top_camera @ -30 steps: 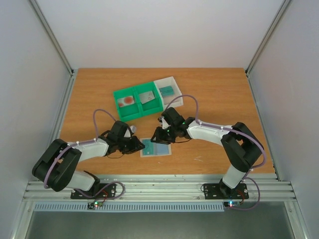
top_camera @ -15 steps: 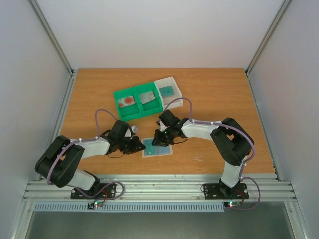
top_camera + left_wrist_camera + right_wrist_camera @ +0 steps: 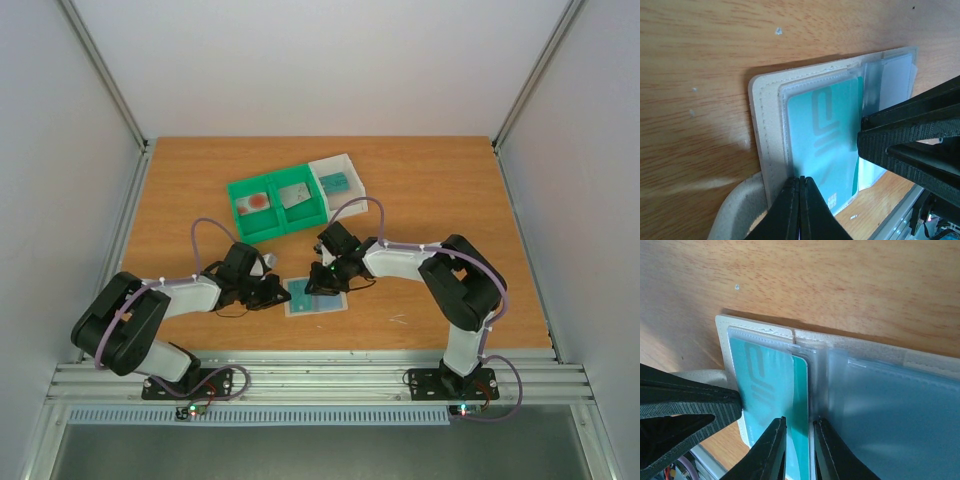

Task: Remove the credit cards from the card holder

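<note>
The card holder (image 3: pixel 316 298) lies open on the table near the front, pale beige (image 3: pixel 765 125) with clear sleeves. A teal credit card (image 3: pixel 827 135) sits in its left sleeve, its bare right edge (image 3: pixel 800 385) sticking out near the spine. My left gripper (image 3: pixel 800 182) is shut, its tips pressing on the sleeve's outer edge; in the top view the left gripper (image 3: pixel 283 293) is at the holder's left side. My right gripper (image 3: pixel 799 427) has its jaws nearly together around the card's bare edge, with the right gripper (image 3: pixel 318 283) over the holder's middle.
Behind the holder stands a green two-compartment tray (image 3: pixel 243 222) with a white red-circle card (image 3: pixel 256 201) and a grey card (image 3: pixel 295 194). Beside it a white tray (image 3: pixel 352 202) holds a teal card (image 3: pixel 337 182). The table's front edge is close.
The right gripper has come down onto the holder and its jaws have narrowed around the card's edge. The left gripper has closed fully at the holder's left edge.
</note>
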### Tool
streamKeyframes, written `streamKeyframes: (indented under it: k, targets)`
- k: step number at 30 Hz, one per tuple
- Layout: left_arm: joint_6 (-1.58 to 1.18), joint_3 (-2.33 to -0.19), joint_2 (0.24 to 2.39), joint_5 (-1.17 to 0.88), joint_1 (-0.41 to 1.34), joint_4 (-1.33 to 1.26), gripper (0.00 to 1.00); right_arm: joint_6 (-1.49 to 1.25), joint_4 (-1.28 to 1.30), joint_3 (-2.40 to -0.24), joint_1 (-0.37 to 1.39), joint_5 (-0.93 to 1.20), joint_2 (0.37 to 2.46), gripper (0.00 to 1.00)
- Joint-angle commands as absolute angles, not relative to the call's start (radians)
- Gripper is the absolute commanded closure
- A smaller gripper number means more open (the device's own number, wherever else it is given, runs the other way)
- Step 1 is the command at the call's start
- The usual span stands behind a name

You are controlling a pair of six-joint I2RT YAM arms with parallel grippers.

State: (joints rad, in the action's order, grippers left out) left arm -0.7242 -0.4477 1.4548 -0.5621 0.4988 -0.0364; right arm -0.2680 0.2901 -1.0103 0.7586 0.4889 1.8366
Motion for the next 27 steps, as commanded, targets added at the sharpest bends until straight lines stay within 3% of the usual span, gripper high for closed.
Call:
streamKeyframes:
  k: [1, 6, 12, 19, 27]
  targets:
    - [-0.699, -0.43, 1.476, -0.55, 0.498, -0.034, 0.99, -0.27, 0.231, -0.991, 0.767, 0.514, 1.858, 0.84]
    - [-0.704, -0.428, 1.486, -0.552, 0.499, -0.05, 1.0, -0.285, 0.17, -0.973, 0.764, 0.545, 1.861, 0.86]
    - [-0.712, -0.415, 1.494, -0.541, 0.499, -0.051, 0.97, -0.326, 0.053, -0.895, 0.742, 0.577, 1.835, 0.99]
    - [-0.712, -0.416, 1.496, -0.531, 0.499, -0.041, 0.95, -0.29, 0.156, -0.901, 0.717, 0.504, 1.781, 0.99]
    - [-0.717, -0.415, 1.472, -0.509, 0.499, -0.015, 0.91, -0.291, 0.105, -0.879, 0.717, 0.551, 1.8, 0.99]
